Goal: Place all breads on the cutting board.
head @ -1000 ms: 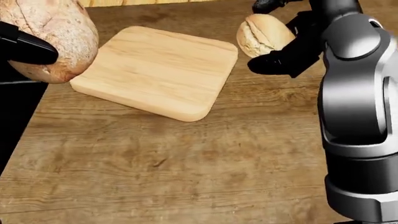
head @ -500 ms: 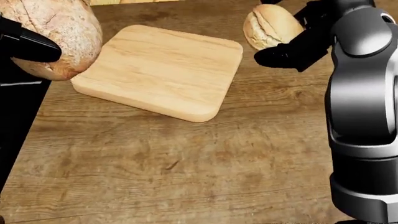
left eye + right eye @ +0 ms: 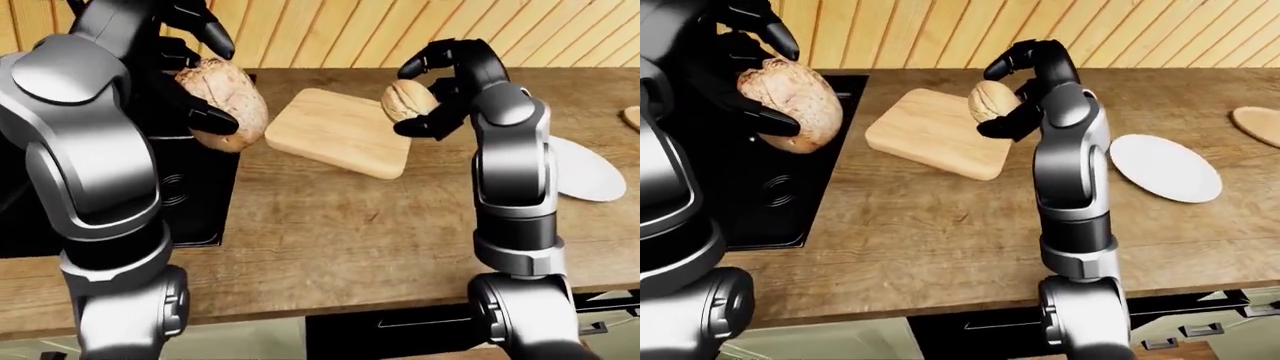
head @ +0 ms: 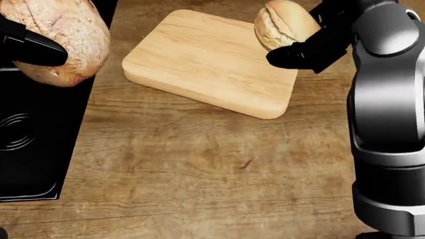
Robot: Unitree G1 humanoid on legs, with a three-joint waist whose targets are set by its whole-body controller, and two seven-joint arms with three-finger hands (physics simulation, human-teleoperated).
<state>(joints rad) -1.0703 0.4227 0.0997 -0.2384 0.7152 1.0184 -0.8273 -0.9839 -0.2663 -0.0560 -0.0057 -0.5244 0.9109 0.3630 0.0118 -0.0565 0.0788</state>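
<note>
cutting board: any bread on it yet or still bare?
Bare. The cutting board shows only wood. The large loaf is held in the left hand, the small roll in the right hand.

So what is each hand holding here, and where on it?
The left hand grips the large round loaf around its sides. The right hand holds the small roll by its right side.

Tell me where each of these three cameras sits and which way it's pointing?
Head view: on the head, tilted down at the cutting board; right arm, fingertips of both hands.
Left-eye view: on the head, looking across the counter; both arms, left hand gripping the big loaf.
Right-eye view: beside it, same outlook; right hand gripping the small roll, white plate.
All share board and both breads.
</note>
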